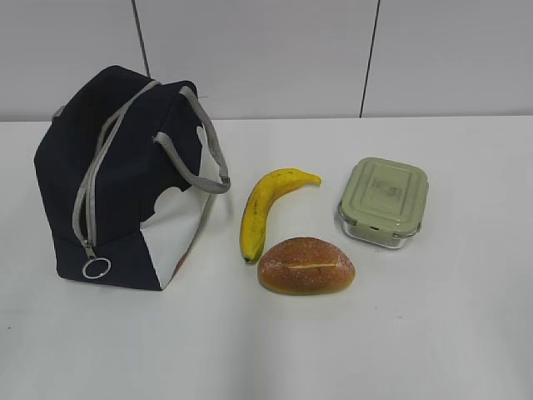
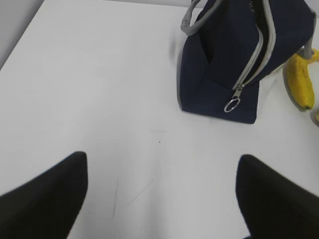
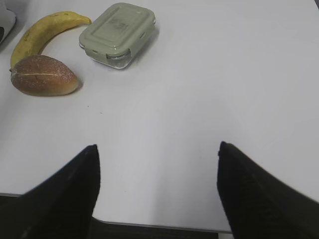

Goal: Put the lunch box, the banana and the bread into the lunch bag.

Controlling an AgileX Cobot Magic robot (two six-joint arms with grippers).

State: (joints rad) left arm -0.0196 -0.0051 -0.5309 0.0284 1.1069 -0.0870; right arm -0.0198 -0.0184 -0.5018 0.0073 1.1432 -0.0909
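Note:
The navy lunch bag stands on the left of the white table, its grey zipper open with the ring pull at the bottom. To its right lie the yellow banana, the golden bread and the sage-lidded lunch box. Neither arm shows in the exterior view. My left gripper is open over bare table, short of the lunch bag. My right gripper is open near the table's front edge, well back from the bread, banana and lunch box.
A pale wall with dark seams rises behind the table. The table's front edge runs just under my right gripper. Bare white tabletop stretches left of the bag and in front of all the objects.

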